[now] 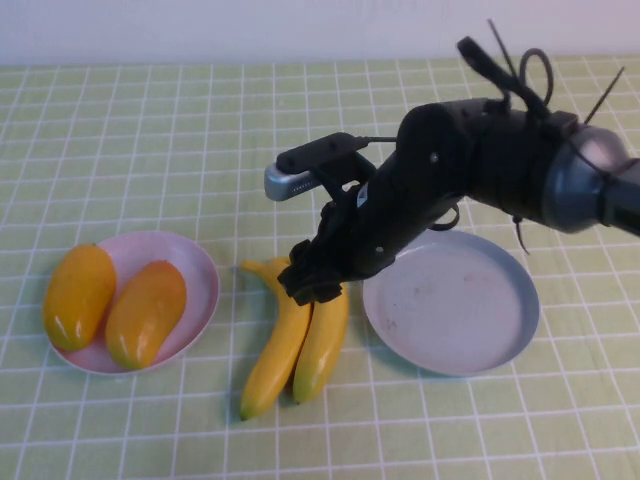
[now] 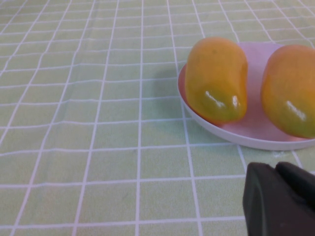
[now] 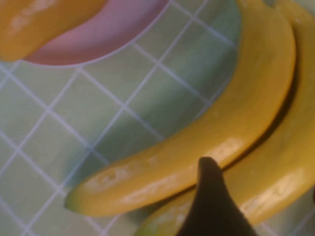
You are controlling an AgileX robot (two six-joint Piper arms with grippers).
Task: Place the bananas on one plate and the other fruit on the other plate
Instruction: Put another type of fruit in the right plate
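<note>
Right gripper [image 1: 318, 285] hangs over the far ends of the bananas [image 1: 295, 345], which lie side by side on the cloth between the pink plate [image 1: 200, 290] and the empty grey-blue plate [image 1: 500, 340]; one finger [image 3: 211, 206] shows, so its spread cannot be told. Recommend straddling a single banana squarely before closing. Both mangoes [image 1: 145, 312] are plated. Left gripper [image 2: 280, 201], jaws together, is parked near left.

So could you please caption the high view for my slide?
Right gripper over two bananas between the mango-filled pink plate and empty grey-blue plate.
</note>
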